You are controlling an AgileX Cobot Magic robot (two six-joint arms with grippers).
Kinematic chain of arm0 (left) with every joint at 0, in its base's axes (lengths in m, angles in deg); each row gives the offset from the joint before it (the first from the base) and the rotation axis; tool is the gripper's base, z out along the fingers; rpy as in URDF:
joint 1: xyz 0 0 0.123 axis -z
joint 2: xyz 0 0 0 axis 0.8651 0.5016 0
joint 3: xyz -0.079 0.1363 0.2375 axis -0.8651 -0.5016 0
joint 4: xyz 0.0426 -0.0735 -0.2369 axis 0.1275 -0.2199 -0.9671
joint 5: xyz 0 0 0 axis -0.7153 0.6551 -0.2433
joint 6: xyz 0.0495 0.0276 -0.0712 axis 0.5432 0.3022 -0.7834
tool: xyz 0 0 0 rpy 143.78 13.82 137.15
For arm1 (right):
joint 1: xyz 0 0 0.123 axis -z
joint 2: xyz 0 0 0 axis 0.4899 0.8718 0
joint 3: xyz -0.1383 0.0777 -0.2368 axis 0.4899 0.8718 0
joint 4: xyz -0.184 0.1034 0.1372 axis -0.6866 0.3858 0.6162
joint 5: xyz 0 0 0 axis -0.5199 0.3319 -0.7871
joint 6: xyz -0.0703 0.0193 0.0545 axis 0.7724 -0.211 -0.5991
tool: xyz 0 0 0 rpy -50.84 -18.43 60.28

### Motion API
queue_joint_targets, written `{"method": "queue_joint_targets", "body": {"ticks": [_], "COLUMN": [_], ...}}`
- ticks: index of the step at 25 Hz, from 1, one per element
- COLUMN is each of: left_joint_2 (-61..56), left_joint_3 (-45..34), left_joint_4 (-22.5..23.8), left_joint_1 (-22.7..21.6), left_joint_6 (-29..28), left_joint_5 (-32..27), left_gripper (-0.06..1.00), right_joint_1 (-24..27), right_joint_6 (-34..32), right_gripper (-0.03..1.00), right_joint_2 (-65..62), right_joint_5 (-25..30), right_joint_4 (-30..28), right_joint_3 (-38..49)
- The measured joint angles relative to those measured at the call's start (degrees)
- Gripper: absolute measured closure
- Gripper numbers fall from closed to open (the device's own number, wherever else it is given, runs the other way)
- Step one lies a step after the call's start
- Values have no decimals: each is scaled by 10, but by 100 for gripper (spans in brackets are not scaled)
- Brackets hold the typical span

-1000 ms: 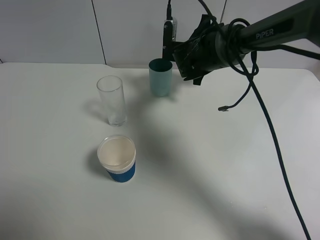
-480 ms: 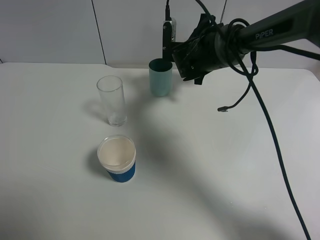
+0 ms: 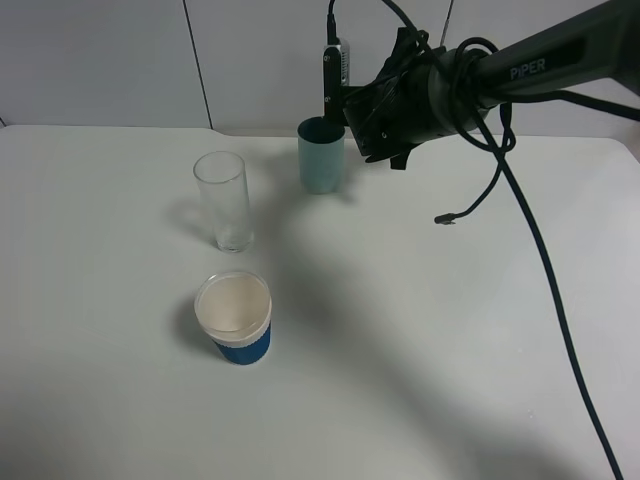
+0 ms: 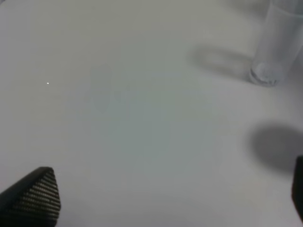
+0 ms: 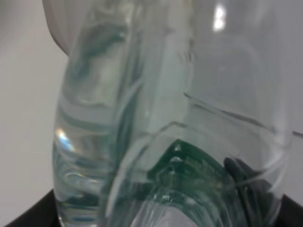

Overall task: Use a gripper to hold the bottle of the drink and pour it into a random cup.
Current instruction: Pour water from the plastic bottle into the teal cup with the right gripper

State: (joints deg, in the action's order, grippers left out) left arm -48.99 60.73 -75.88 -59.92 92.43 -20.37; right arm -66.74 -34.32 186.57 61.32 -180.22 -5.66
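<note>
Across the whole lower scene spreads the white table [image 3: 420, 340], unchanged from a second ago. Over its far edge the black right arm [image 3: 540, 60] reaches in from the right, a loose cable [image 3: 480, 190] hanging off it with its free end above the table. At its end the right gripper [image 3: 348, 100] is clenched on the bottle [image 3: 334, 75]. Against the earlier frames, gripper and bottle sit in much the same place.

The clear glass [image 3: 224, 200] stands upright left of centre. The white cup with blue sleeve [image 3: 236, 318] stands nearer the camera, well apart from the arm. Neither has moved.

The cup [image 3: 321, 155], teal and upright, stands in the same place at the far side, just under the gripper. The bottle is held tipped over, close to level, directly above the cup, its lower end at the cup's rim; whether they touch cannot be told, nor whether anything is flowing.

Close up from the right wrist, the bottle [image 5: 165, 118] fills the view. The drink [image 5: 94, 118] shows clear through its wall, and the green label [image 5: 189, 165] shows lower down.

The left gripper [image 4: 165, 198] hovers over bare table near the clear glass [image 4: 274, 47]. Its fingertips [image 4: 35, 196] stand wide apart, grasping nothing.
</note>
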Motion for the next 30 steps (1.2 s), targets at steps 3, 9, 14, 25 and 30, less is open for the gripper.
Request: {"method": "queue_joint_targets", "body": {"ticks": [3, 9, 14, 25, 30], "left_joint_2": [0, 0, 0, 0, 0], "left_joint_3": [0, 0, 0, 0, 0], "left_joint_4": [0, 0, 0, 0, 0], "left_joint_1": [0, 0, 0, 0, 0], "left_joint_6": [0, 0, 0, 0, 0], "left_joint_5": [0, 0, 0, 0, 0], "left_gripper": [-5, -5, -5, -5, -5], "right_joint_1": [0, 0, 0, 0, 0], "right_joint_6": [4, 16, 24, 25, 25], "right_gripper": [42, 42, 42, 42, 42], "right_joint_2": [0, 0, 0, 0, 0], "right_joint_5": [0, 5, 11, 12, 12], "right_joint_4": [0, -7, -9, -9, -9], "right_joint_3": [0, 0, 0, 0, 0]}}
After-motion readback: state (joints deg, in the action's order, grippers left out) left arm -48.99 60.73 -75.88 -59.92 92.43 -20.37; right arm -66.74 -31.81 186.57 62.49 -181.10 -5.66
